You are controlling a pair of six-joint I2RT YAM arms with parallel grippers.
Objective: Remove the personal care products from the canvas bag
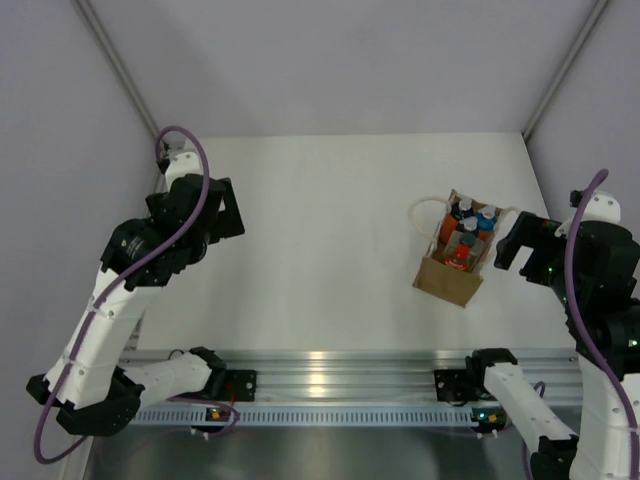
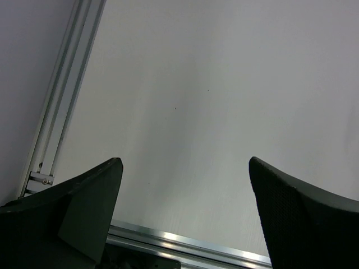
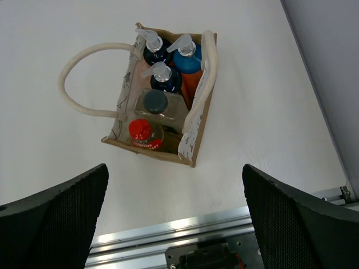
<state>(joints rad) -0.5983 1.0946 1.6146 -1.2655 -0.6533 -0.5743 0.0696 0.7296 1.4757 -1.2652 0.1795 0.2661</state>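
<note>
Next pick: move your wide-spread right gripper (image 3: 175, 166) left and down to a bottle (image 3: 140, 130) inside the tan canvas bag (image 3: 188, 140).

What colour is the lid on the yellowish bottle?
Red. The round cap of the yellow-green bottle shows best in the right wrist view.

The canvas bag (image 1: 448, 279) looks coarse cloth, the bottles (image 3: 156, 102) glossy plastic, the table (image 3: 269, 117) matt.
</note>
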